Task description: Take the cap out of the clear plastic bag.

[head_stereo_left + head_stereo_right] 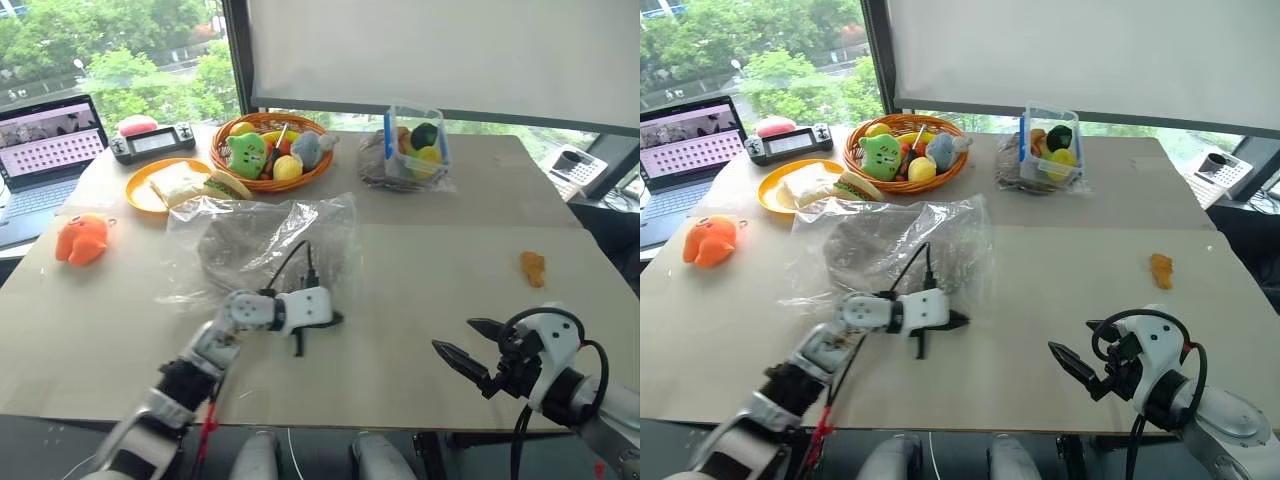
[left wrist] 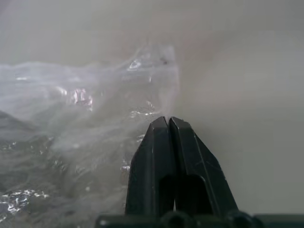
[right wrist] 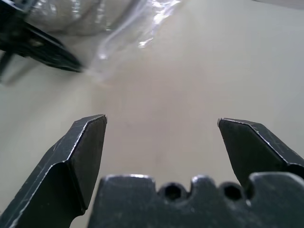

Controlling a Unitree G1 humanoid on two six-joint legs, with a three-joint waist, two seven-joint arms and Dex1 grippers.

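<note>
Your left gripper [image 1: 322, 322], jaws pressed together on nothing, sits beside the crinkly clear plastic bag [image 1: 262, 243]; your right gripper [image 1: 468, 345] has jaws spread.

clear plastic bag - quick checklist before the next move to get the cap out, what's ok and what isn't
1. Left gripper shut: ok, fingers together in its wrist view.
2. Left gripper pinching the clear plastic bag: cannot tell; it sits at the bag's near edge, but no film shows between the fingers.
3. Right gripper open and free: ok, nothing between its fingers.
4. Cap still inside the bag: ok, a dull shape shows through the plastic.
5. Bag opening located: cannot tell, wrinkles hide it.
6. Bare table between the grippers: ok.
</note>
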